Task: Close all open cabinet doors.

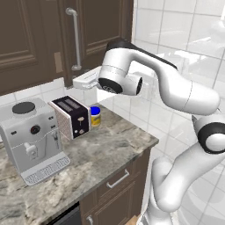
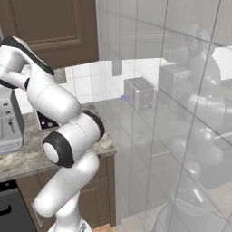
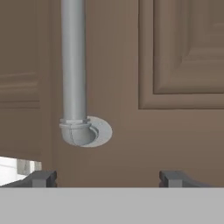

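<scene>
- we were at the pushing step: the hand was up against the door (image 3: 131,131), just beneath the lower end of its handle (image 3: 73,65).
- the door (image 1: 94,30) hung on the wall above the table (image 1: 110,140), at the right end of the cabinet run, beside the tiled wall (image 1: 176,26).
- the fingers (image 3: 107,178) stood spread, tips well apart at the bottom of the hand view, pinching nothing; the door face lay just ahead of them.
- from the left base view we could not tell whether the door sat flush or slightly ajar; the neighbour door (image 1: 22,35) looked shut.
- we judged the next move to call for a steady push straight into the panel near the handle, clear of the bar itself, until the door met its frame.
- the toaster (image 1: 70,116) and coffee machine (image 1: 33,140) sat below, well apart from the hand.
</scene>
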Controlling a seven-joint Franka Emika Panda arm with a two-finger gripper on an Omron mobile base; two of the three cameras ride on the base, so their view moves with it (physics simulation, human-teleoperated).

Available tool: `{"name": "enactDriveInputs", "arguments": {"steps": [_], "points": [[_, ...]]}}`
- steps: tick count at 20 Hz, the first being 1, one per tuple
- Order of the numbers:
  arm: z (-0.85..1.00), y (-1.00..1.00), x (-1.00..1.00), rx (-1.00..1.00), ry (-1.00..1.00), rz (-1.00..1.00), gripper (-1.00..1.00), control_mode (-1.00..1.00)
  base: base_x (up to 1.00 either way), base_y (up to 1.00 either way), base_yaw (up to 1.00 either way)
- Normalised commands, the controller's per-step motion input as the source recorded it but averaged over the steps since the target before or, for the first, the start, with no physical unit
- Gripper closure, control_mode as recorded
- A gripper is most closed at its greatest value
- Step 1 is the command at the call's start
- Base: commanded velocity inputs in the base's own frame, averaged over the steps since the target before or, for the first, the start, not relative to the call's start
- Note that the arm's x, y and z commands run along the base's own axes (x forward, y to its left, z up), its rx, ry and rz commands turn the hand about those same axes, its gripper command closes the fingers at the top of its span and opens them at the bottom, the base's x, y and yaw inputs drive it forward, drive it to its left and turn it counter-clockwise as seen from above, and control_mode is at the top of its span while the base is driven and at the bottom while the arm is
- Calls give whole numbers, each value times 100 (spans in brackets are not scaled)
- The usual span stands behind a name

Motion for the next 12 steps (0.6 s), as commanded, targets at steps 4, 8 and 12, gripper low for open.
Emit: {"name": "enactDriveInputs", "arguments": {"steps": [4,8,12], "points": [[0,0,15,0,0,0,-100,-100,0,0,0],[0,0,18,0,0,-1,-100,-100,0,0,0],[0,1,19,0,0,-3,-100,-100,0,0,0]]}}
